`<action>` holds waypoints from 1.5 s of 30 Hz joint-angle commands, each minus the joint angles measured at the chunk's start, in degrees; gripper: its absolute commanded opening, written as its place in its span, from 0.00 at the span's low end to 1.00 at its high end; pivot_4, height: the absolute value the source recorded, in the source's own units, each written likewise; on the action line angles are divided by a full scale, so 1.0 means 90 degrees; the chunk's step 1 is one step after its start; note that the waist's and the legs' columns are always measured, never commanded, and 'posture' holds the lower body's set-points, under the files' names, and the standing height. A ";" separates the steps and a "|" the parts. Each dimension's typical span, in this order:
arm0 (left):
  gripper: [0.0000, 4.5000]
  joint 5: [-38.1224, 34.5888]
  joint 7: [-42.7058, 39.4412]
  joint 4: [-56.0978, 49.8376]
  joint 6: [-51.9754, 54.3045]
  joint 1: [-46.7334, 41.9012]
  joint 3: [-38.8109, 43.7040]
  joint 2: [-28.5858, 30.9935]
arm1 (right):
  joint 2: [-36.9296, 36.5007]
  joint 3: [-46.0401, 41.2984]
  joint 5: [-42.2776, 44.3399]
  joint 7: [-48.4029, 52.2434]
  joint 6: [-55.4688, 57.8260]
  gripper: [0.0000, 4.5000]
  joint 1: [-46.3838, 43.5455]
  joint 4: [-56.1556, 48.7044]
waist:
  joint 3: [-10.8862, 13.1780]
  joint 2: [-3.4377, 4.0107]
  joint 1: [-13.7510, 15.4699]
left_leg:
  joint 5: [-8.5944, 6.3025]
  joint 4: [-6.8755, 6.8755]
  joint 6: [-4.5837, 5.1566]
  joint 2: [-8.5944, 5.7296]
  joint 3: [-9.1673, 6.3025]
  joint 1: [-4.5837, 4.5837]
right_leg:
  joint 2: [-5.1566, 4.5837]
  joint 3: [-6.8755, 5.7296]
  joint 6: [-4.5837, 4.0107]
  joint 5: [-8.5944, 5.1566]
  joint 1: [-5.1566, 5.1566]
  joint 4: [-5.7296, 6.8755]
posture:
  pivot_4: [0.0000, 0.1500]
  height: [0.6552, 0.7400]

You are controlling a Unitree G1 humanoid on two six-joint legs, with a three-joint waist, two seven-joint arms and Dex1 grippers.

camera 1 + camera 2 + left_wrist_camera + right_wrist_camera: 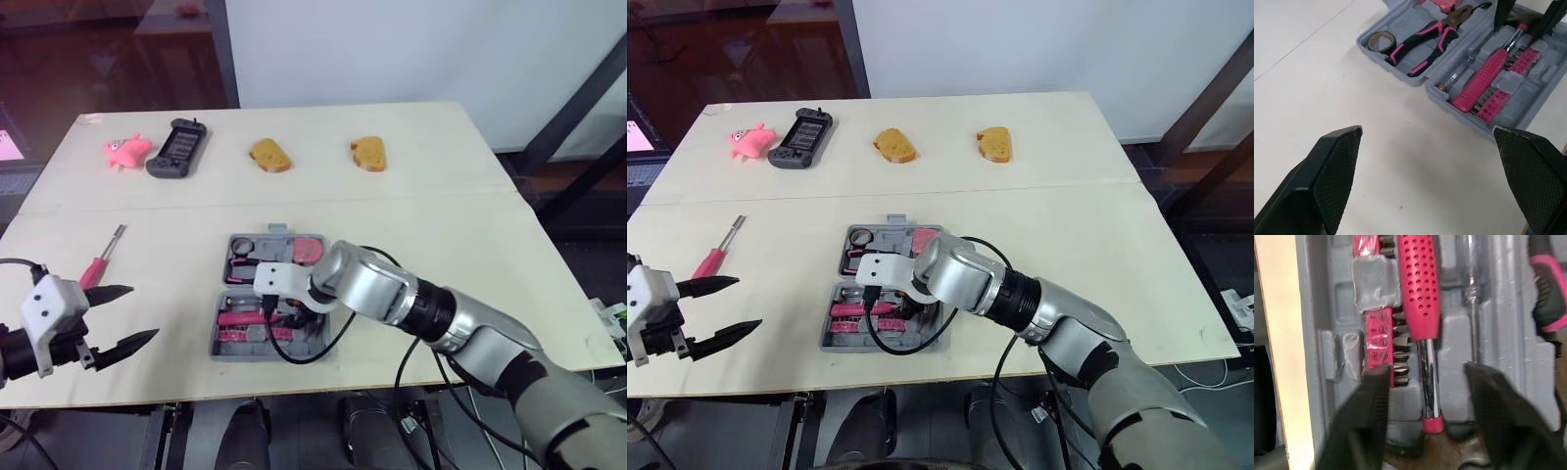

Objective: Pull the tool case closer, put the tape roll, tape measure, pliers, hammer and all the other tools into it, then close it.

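Table (441,225), right hand (1425,377) over tool case (221,347)

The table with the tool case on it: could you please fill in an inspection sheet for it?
Surface: pale wooden table, seam across the middle.
Job's things: grey tool case open near the front edge, holding tape roll, pliers and hammer; pink-handled screwdriver on the table to its left, outside it.
Clutter: pink plush toy, black game controller, two bread pieces at the far side.
Pincers: left pincer open over bare table; right pincer open, fingers astride the hammer's shaft.
Cables: black cable loops from the right wrist over the case.
Surroundings: white wall, dark frame post behind.
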 commanded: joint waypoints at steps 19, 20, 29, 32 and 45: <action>1.00 -0.0020 0.0025 -0.0065 -0.0102 -0.0243 -0.0337 -0.0105 | -0.0253 -0.1960 0.0372 0.0257 -0.3556 0.01 0.2146 -0.0235 | -0.0007 -0.0016 0.0002 | 0.0000 0.0001 0.0000 0.0003 0.0000 0.0002 | 0.0004 0.0000 0.0001 0.0000 0.0008 -0.0006 | 1.00 1.00; 1.00 -0.0023 0.0018 -0.0053 -0.0103 -0.0250 -0.0338 -0.0096 | -0.0141 -0.1903 0.0296 0.0230 -0.3641 0.01 0.2112 -0.0065 | -0.0007 -0.0016 0.0006 | 0.0000 0.0003 0.0000 0.0003 0.0000 0.0002 | 0.0003 0.0000 0.0001 0.0000 0.0009 -0.0007 | 1.00 1.00; 1.00 -0.0042 -0.0009 -0.0078 -0.0041 -0.0219 -0.0239 -0.0038 | 0.0487 -0.1387 -0.0495 0.0045 -0.4104 0.01 0.2049 0.1232 | -0.0007 -0.0016 0.0007 | 0.0000 0.0002 -0.0001 0.0002 0.0000 0.0002 | 0.0003 0.0000 0.0002 0.0001 0.0010 -0.0007 | 1.00 1.00; 1.00 -0.0042 -0.0011 -0.0113 -0.0040 -0.0145 -0.0184 -0.0037 | 0.0533 -0.1262 -0.0650 0.0105 -0.4113 0.01 0.2144 0.1469 | -0.0007 -0.0016 0.0007 | 0.0000 0.0002 -0.0001 0.0002 0.0000 0.0002 | 0.0003 0.0000 0.0002 0.0000 0.0010 -0.0007 | 1.00 1.00; 1.00 -0.0062 -0.0029 -0.0126 -0.0004 -0.0065 -0.0087 0.0068 | 0.0706 -0.0866 -0.1214 0.0349 -0.3981 0.01 0.2405 0.2506 | -0.0054 -0.0046 -0.0022 | 0.0000 -0.0018 0.0000 0.0004 0.0000 0.0048 | 0.0006 0.0001 -0.0009 -0.0006 0.0042 -0.0006 | 1.00 1.00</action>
